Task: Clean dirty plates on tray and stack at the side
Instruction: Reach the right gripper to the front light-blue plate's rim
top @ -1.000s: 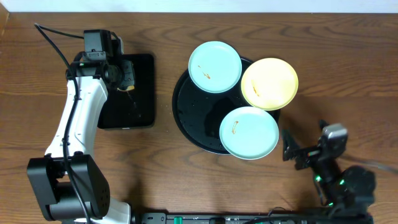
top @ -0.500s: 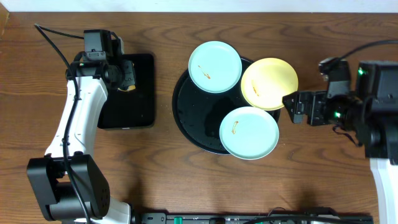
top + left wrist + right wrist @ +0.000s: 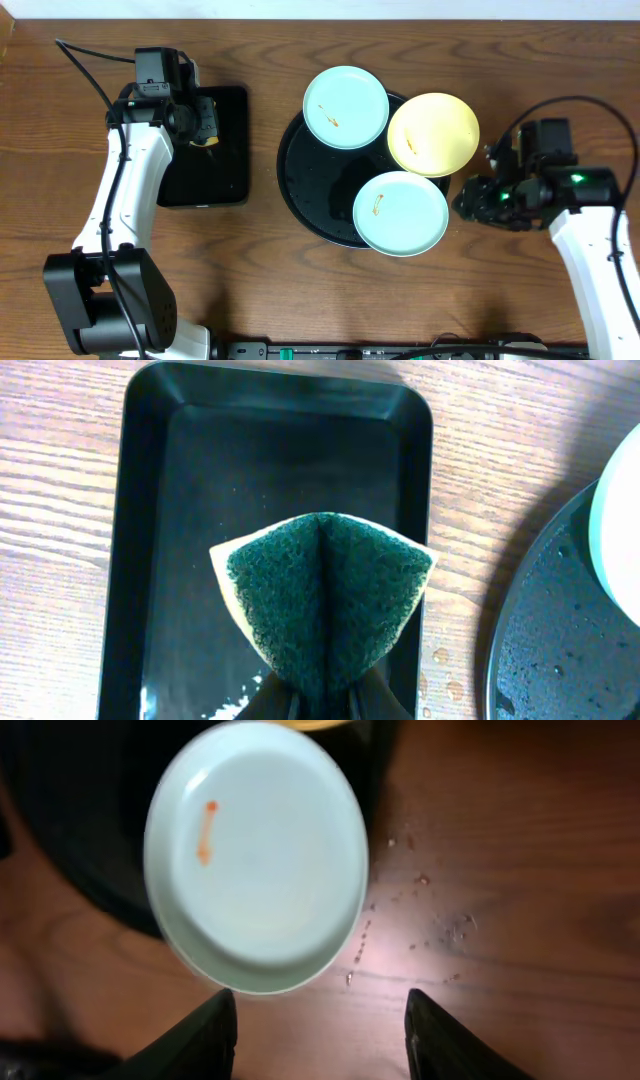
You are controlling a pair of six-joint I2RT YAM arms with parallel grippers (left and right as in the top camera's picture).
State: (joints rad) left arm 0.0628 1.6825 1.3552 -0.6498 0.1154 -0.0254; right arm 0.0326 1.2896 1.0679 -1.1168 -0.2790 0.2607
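Observation:
Three plates rest on the rim of the round black tray (image 3: 310, 190): a mint-blue plate (image 3: 345, 107) at the back, a pale yellow plate (image 3: 433, 134) at the right, and a mint-blue plate (image 3: 400, 213) at the front, which has an orange streak in the right wrist view (image 3: 255, 855). My right gripper (image 3: 468, 200) is open and empty just right of the front plate; its fingers (image 3: 318, 1030) straddle bare wood below that plate. My left gripper (image 3: 203, 125) is shut on a folded green sponge (image 3: 325, 595) above the rectangular tray.
A smaller black rectangular tray (image 3: 215, 170) lies at the left, also in the left wrist view (image 3: 170, 510), with water drops beside it. Crumbs (image 3: 420, 910) dot the wood right of the front plate. The round tray's wet edge (image 3: 560, 630) is in the left wrist view.
My right arm swung from the front right corner up over the right side, then came down a little, still well above the table, beside the front plate. The left arm and the plates have not moved.

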